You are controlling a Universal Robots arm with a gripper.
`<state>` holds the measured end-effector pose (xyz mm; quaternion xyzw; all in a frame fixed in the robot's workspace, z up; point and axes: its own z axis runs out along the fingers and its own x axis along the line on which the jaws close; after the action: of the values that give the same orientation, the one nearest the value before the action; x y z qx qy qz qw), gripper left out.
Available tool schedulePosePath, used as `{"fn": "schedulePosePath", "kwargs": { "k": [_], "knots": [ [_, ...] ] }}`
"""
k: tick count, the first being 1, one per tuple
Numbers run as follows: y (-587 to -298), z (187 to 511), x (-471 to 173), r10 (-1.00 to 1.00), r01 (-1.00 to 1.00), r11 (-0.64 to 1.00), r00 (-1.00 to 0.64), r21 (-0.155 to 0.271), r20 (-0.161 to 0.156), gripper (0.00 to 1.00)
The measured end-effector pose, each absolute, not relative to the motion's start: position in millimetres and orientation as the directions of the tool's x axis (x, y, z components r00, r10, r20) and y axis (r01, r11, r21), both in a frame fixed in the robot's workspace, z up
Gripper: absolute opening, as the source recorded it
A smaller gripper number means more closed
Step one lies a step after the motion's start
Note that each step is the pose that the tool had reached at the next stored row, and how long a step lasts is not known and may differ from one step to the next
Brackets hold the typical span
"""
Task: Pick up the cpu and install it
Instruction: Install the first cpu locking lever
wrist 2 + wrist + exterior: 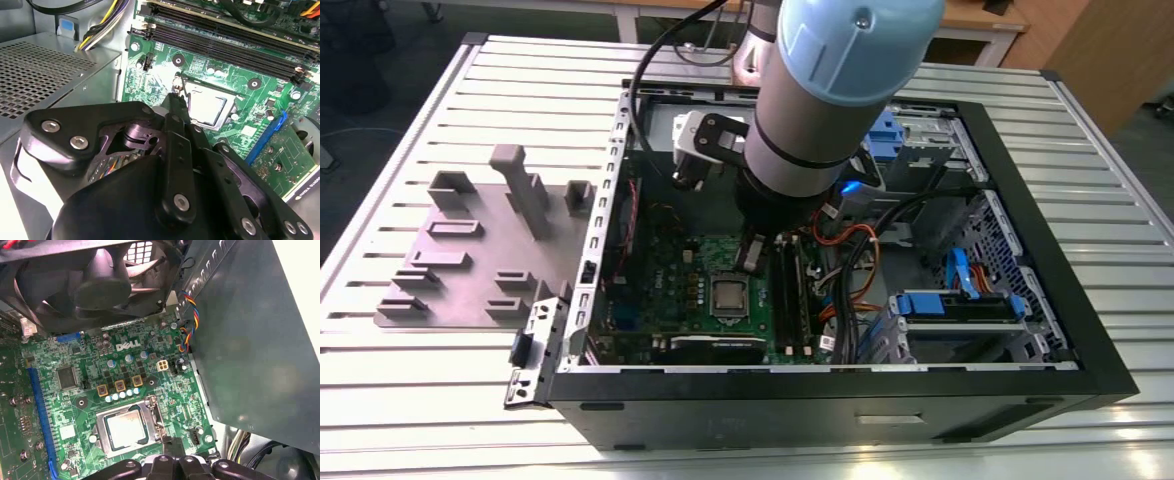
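The cpu point(727, 295) is a small silvery square lying flat inside the metal socket frame point(102, 420) on the green motherboard point(678, 262), within the open computer case. It also shows as the cpu point(206, 107) and the cpu point(125, 427) in both wrist views. My gripper point(751, 255) hangs just above the board, beside the socket's edge where the thin wire lever point(183, 86) runs. Its black fingers come together to one tip, the gripper point(176, 100) and gripper point(170, 444), with nothing held. That tip is off the chip, by the frame's side.
A grey perforated power supply box point(45, 70) stands close beside the gripper. A black fan point(95, 280) overhangs the board's far end, and memory slots point(225, 40) run along the socket. Orange cables and blue drive brackets point(961, 300) occupy the case's right. A grey fixture plate point(467, 250) lies outside.
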<state>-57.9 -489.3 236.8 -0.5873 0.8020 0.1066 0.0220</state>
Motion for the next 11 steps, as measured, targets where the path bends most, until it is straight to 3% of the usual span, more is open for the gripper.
{"fn": "schedulePosePath", "kwargs": {
  "k": [11],
  "knots": [
    [-488.4,238.8,-57.9,-0.937,-0.948,0.287,-0.308,0.139,-0.162,0.11]
  ]
}}
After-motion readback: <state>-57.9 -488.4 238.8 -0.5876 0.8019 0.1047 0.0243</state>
